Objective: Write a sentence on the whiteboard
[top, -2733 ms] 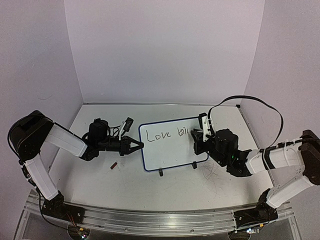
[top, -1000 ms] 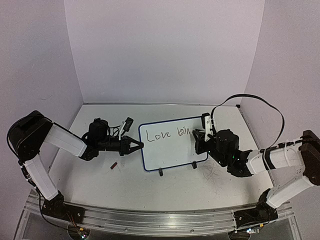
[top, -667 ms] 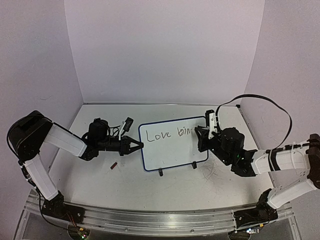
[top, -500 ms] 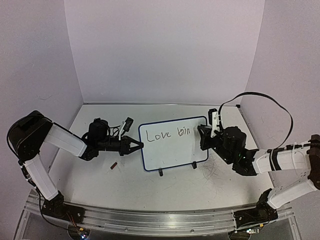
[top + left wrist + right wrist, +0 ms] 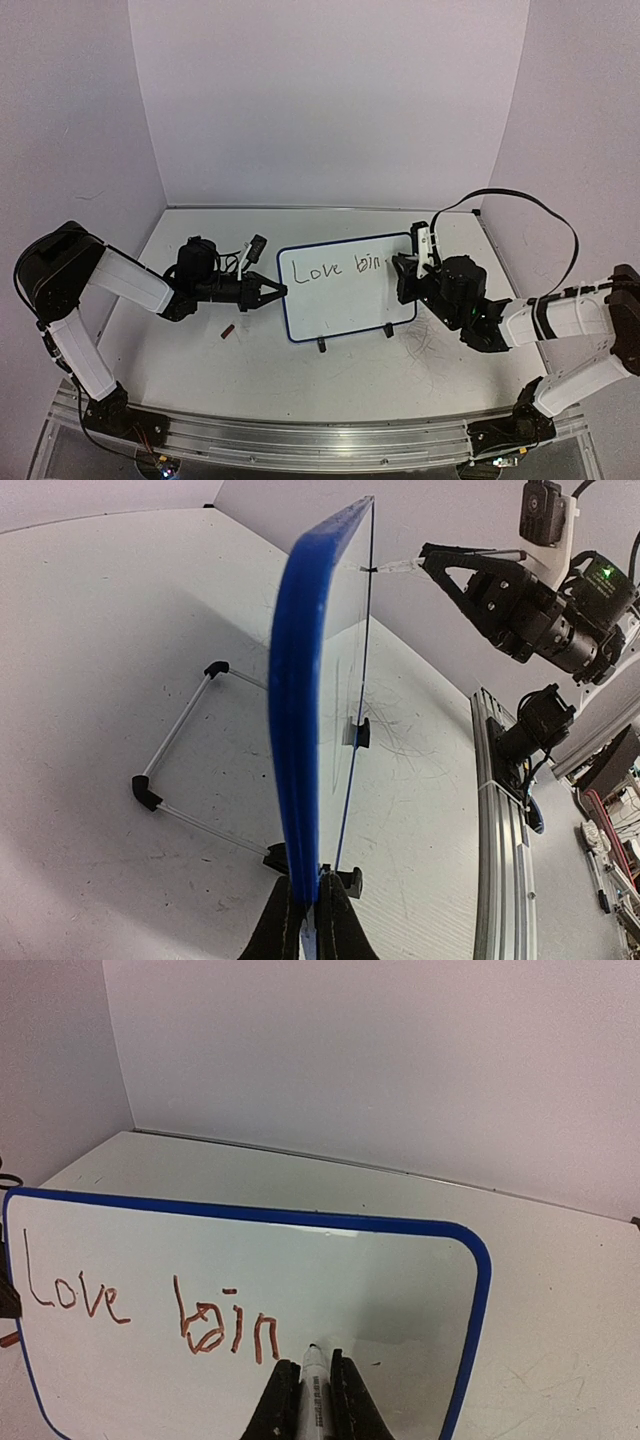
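Observation:
The whiteboard (image 5: 346, 287) stands on the table, white with a dark blue rim and two small black feet. It reads "Love bin" (image 5: 150, 1315) in reddish-brown marker on one line. My left gripper (image 5: 275, 292) is shut on the board's left rim, seen edge-on in the left wrist view (image 5: 310, 925). My right gripper (image 5: 310, 1385) is shut on a white marker (image 5: 314, 1385). The marker tip touches or nearly touches the board just right of the "n". In the top view the right gripper (image 5: 403, 272) is at the board's right end.
A small dark red marker cap (image 5: 228, 330) lies on the table left of the board's near corner. A wire stand (image 5: 180, 740) props the board from behind. Scuff marks (image 5: 425, 345) cover the table near the right arm. Walls enclose three sides.
The right gripper has shifted rightward along the board with the marker, and the lettering has grown from "Love bi" to "Love bin". The left arm has not moved.

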`<state>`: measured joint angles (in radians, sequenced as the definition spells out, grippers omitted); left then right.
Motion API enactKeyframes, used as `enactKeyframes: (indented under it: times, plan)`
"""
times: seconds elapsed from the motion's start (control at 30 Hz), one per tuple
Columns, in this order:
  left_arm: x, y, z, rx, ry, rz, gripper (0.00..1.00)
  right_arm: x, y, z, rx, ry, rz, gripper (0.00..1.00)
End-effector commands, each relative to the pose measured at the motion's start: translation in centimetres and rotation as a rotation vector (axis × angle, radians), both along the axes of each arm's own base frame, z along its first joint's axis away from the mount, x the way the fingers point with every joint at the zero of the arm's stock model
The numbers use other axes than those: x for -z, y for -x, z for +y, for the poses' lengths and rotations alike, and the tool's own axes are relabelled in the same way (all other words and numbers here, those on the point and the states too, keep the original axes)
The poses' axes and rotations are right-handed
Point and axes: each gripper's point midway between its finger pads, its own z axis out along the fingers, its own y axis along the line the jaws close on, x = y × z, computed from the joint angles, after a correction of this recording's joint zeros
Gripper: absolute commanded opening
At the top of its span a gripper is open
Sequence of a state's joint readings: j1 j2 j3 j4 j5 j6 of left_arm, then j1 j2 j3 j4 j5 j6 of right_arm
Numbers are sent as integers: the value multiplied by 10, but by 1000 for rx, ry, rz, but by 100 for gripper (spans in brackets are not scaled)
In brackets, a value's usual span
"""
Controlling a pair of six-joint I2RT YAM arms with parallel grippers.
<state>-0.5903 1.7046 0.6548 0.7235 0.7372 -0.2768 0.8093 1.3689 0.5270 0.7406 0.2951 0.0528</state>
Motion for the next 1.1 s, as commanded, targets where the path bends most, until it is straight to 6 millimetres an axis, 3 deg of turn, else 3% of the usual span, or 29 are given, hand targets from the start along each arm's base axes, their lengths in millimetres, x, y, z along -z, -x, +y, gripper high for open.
enactKeyframes:
  times: [0.0, 0.27, 0.67, 1.07]
  plan:
    - [-15, -13, 0, -34, -3, -76, 0, -19, -7, 2, 21, -30, -57, 0]
    - [-14, -14, 0, -34, -4, -76, 0, -24, -9, 12, -16, -30, -71, 0]
    - [-15, -14, -1, -34, -4, -80, 0, 8, 1, 9, -35, -27, 30, 0]
    - [-14, -13, 1, -33, -7, -81, 0, 12, 0, 3, -2, -14, 46, 0]
